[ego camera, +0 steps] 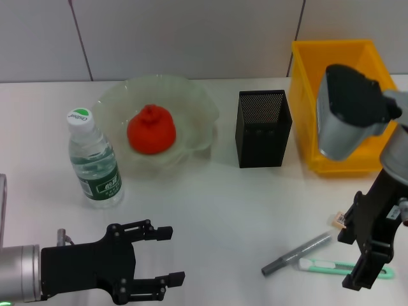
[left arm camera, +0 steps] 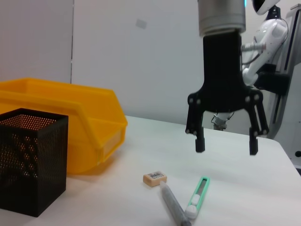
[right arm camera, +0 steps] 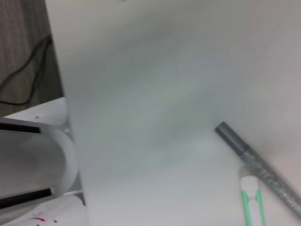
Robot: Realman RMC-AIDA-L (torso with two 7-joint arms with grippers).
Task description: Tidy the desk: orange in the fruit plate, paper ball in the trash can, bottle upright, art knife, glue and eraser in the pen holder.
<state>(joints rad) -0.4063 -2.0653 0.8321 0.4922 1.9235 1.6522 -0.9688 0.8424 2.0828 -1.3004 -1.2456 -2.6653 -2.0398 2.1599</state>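
The orange (ego camera: 151, 131) lies in the clear fruit plate (ego camera: 191, 102). The water bottle (ego camera: 95, 167) stands upright to the plate's left. The black mesh pen holder (ego camera: 263, 127) stands mid-table. A grey glue stick (ego camera: 298, 253), a green art knife (ego camera: 331, 266) and a small eraser (ego camera: 336, 220) lie at the front right. My right gripper (ego camera: 352, 260) hangs open just above the knife; the left wrist view shows it (left arm camera: 226, 143) over the knife (left arm camera: 197, 195), the glue (left arm camera: 174, 205) and the eraser (left arm camera: 154, 178). My left gripper (ego camera: 167, 255) is open and empty at the front left. No paper ball shows.
A yellow bin (ego camera: 306, 127) stands at the back right beside the pen holder, partly hidden by my right arm. The table's front edge lies close to both grippers. In the right wrist view the glue (right arm camera: 254, 162) and the knife (right arm camera: 251, 202) lie on the white tabletop.
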